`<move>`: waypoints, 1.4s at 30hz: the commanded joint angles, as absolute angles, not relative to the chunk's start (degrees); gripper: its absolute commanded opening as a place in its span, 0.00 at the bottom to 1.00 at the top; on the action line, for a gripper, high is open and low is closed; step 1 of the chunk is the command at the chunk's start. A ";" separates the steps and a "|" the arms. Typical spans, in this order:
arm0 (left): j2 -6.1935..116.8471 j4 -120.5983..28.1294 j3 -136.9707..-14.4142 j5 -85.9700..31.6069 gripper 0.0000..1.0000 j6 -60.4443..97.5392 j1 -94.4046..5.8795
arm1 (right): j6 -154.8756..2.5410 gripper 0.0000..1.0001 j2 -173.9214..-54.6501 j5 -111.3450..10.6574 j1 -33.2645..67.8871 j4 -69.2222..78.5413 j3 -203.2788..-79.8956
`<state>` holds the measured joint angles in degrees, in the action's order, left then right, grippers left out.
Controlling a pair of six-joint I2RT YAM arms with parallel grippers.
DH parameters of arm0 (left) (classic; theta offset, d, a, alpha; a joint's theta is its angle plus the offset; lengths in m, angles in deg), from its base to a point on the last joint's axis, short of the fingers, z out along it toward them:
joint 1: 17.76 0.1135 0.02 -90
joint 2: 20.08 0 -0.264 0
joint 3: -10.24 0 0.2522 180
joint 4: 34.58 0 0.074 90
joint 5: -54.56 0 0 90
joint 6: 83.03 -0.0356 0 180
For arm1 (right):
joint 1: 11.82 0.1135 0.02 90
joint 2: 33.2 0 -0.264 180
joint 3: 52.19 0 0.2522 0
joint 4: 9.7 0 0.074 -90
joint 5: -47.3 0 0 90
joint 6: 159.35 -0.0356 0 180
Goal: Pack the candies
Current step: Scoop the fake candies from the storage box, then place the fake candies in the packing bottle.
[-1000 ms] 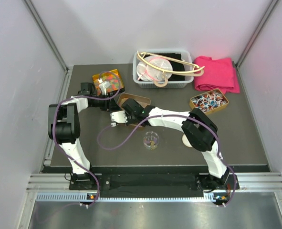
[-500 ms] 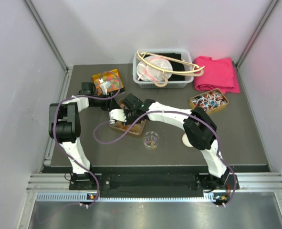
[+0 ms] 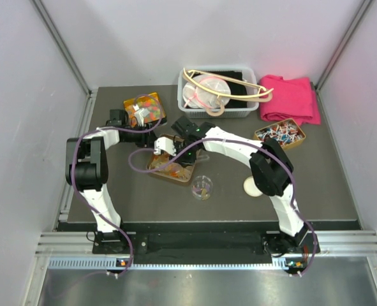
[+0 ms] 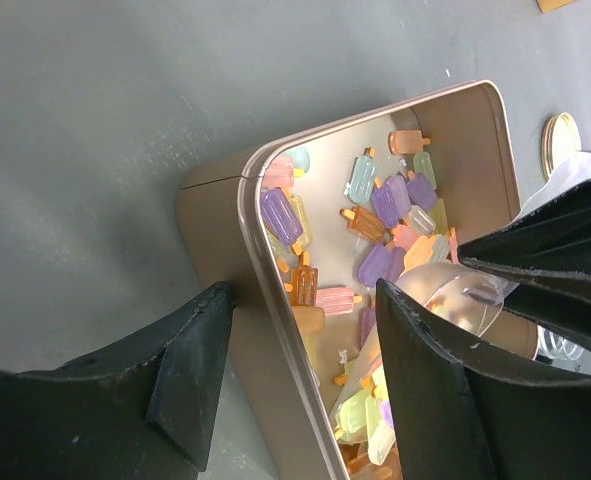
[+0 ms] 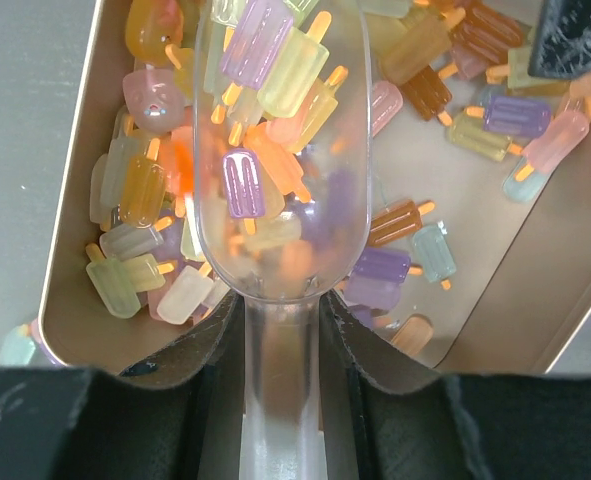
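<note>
in the last second the right hand (image 5: 283, 335) has turned, still over the gold tin (image 5: 565, 290); it is closed tight on the handle of a clear scoop (image 5: 280, 300), whose bowl lies among the candies (image 5: 145, 190) in the tin, heaped with them. the left hand (image 4: 303, 300) stands part open astride the tin's wall, clamping nothing. one load looks ready to lift, probably toward the small clear dish (image 3: 202, 186) on the surface.

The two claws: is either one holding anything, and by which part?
The right gripper clamps the clear scoop by its handle. The left gripper straddles the wall of the tin, jaws open, gripping nothing.
</note>
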<state>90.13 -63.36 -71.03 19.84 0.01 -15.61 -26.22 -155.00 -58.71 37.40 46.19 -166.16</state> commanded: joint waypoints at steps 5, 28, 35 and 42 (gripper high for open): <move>89.43 -62.93 -73.13 22.30 0.64 0.38 -15.65 | -31.82 0.00 -153.44 -63.80 35.65 44.67 -168.78; 86.53 -61.87 -81.22 25.99 0.64 6.70 -12.76 | -34.90 0.00 -141.93 -64.06 31.87 43.96 -164.40; 83.64 -60.64 -81.66 27.49 0.65 9.69 -9.86 | -34.46 0.00 -135.96 -64.06 30.37 43.09 -157.37; 80.82 -61.17 -82.01 28.37 0.66 10.31 -8.36 | -32.80 0.00 -128.24 -62.57 29.93 43.87 -147.96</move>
